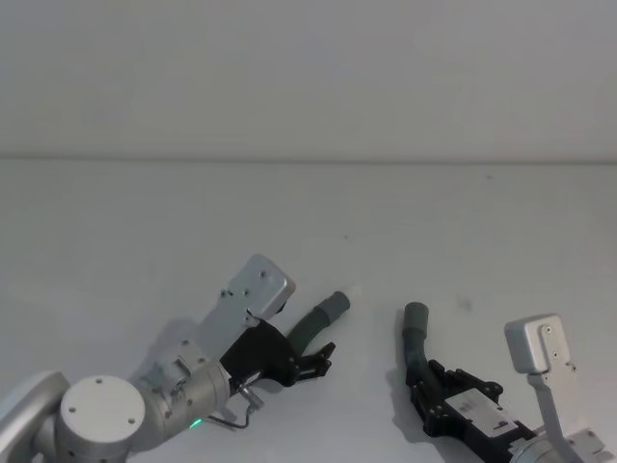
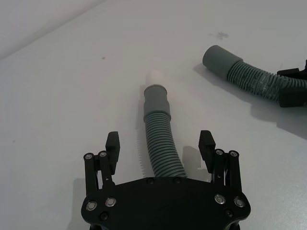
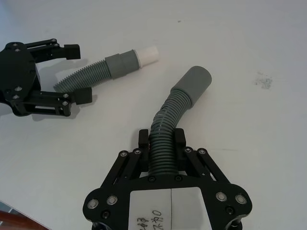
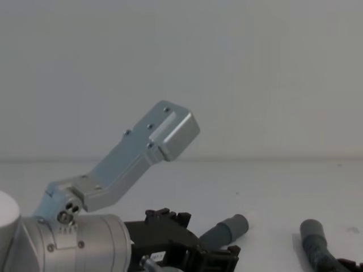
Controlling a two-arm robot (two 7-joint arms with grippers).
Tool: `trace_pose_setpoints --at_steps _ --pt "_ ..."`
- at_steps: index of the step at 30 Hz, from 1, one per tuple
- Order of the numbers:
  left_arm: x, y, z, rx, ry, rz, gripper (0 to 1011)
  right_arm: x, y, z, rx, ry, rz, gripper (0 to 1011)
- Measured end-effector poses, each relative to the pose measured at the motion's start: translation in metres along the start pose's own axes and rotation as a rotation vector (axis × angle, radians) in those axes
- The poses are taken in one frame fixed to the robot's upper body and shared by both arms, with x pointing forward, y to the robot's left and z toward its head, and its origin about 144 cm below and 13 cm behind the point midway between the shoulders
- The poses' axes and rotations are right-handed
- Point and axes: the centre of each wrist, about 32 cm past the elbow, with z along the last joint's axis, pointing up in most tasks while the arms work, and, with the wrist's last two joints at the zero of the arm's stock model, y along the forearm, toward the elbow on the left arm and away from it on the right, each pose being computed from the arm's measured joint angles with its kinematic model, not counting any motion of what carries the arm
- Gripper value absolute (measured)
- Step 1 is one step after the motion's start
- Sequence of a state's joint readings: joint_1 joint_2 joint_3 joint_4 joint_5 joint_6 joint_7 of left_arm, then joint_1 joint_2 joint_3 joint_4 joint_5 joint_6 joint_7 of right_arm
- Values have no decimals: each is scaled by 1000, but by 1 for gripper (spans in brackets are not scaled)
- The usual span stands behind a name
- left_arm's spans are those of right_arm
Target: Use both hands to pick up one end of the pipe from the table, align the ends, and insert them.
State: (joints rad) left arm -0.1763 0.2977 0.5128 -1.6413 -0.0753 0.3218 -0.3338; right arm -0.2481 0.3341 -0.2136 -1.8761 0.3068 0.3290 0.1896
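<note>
While the hose point(image 3: 165, 115) lay on the table point(image 1: 193, 222), the left gripper point(image 2: 159, 141) stood wide open astride it near its white-tipped end point(image 2: 154, 76); the right gripper point(image 3: 161, 139) was clamped on a second hose behind the plain cuff point(image 3: 194, 82).

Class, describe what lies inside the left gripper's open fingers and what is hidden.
Between the open fingers of the left gripper runs the pipe, touching neither; its white-tipped cuff lies beyond. The pipe's run beneath the gripper body is covered.
</note>
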Motion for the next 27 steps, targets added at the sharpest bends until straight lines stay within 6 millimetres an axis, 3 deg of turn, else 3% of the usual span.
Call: trace_pose_setpoints --at_steps 27 --pt "12 4 13 63 -1 5 1003 0 0 0 0 0 0 290"
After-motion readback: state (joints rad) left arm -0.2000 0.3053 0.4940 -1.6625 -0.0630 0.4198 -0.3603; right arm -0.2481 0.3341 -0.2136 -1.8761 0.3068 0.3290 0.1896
